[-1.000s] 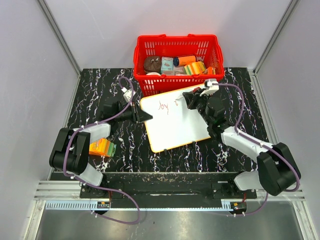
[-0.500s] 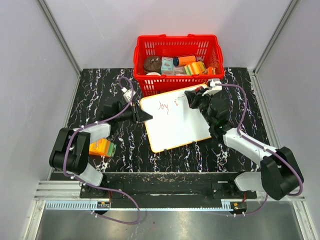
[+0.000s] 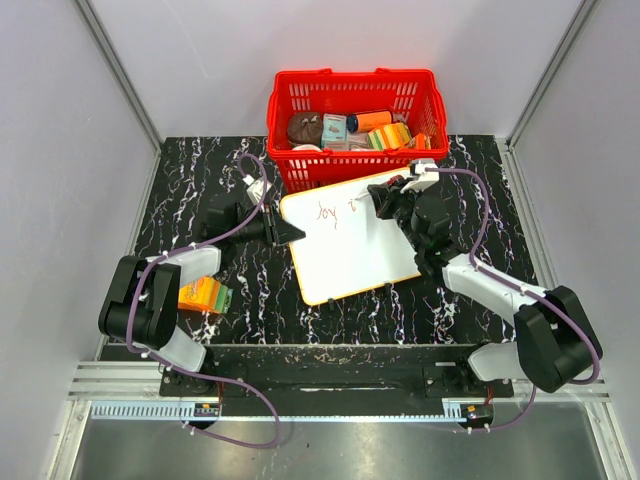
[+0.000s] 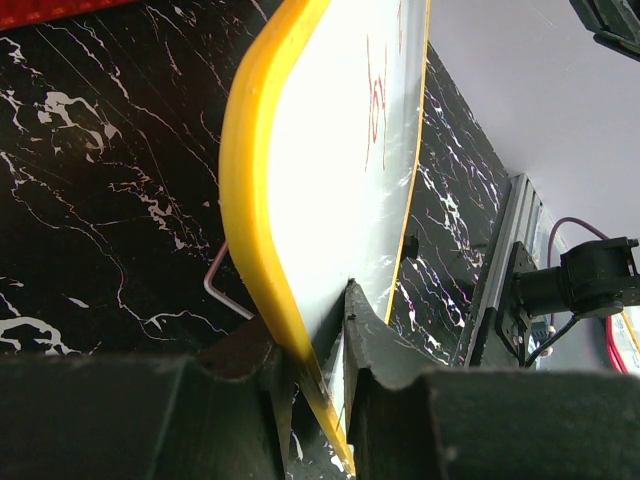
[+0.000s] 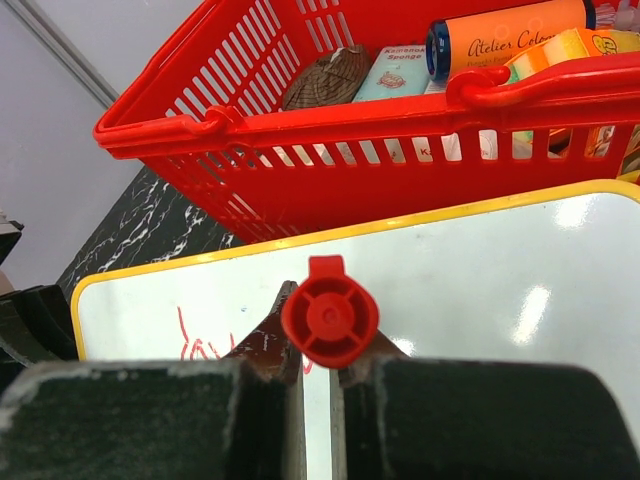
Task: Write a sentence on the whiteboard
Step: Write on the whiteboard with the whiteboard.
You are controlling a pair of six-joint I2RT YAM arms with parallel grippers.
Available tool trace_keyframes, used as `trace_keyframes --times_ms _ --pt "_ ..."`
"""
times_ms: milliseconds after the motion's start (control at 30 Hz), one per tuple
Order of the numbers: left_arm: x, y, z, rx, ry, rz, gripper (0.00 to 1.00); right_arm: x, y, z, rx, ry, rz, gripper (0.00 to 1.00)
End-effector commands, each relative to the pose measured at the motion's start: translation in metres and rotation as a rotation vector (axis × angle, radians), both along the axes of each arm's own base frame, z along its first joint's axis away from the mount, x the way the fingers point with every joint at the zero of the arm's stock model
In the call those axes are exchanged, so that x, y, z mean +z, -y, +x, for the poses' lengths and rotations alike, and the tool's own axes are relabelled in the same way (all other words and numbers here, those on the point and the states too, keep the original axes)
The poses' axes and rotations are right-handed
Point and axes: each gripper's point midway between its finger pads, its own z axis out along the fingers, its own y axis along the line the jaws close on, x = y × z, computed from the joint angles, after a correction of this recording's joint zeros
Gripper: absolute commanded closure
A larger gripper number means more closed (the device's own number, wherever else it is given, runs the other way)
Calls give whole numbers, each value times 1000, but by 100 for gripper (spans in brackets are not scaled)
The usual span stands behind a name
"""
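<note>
Whiteboard (image 3: 350, 262), white with a thin yellow rim, stands tilted up and slightly askew over the black marbled table (image 3: 190, 180), its far edge just in front of a red basket (image 3: 350, 76). At its left edge the left gripper (image 4: 320, 330) is clamped on the rim, one finger above and one below, most likely to steady the board against the push of writing. The right gripper (image 5: 320, 365) is clenched around a red marker (image 5: 330, 322), whose round back end faces the wrist camera, so the tip points toward the upper middle of the board. Whether the tip touches the surface cannot be seen. Just left of that spot runs the sentence (image 3: 328, 212) in thin red handwriting: the word "Joy" and a small further stroke, which suggests the writing has only begun. Beyond the board, the basket holds an orange bottle (image 5: 510, 35) and other small packages. An orange and green box (image 3: 205, 295) sits on the table near the left arm.
</note>
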Motion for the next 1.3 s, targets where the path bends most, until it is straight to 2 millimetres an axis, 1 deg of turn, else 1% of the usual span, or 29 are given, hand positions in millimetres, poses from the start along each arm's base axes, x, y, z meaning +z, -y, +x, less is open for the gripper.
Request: trace_keyframes --times_ms 0,233,567,833,933,967,1033,1267 --pt "-33 -8 12 43 90 162 100 2 7 5 -40 20 -10 100" --pt "-33 -8 12 43 90 162 100 -3 8 0 -34 5 -19 100" --pt "-33 -8 13 44 90 163 100 -20 11 -10 -22 -35 -21 100" --pt "-34 -8 12 43 88 163 100 -25 11 -14 -14 -49 -13 100" --pt "-34 -7 12 41 90 164 100 -23 10 -11 -19 -45 -12 100" --pt "-34 -7 12 41 90 164 100 -18 10 -9 -22 -37 -7 100" --pt "-34 -7 12 41 88 164 100 -17 10 -7 -25 -34 -11 100" --pt "-33 -6 12 36 90 164 100 0 6 1 -29 0 -1 100"
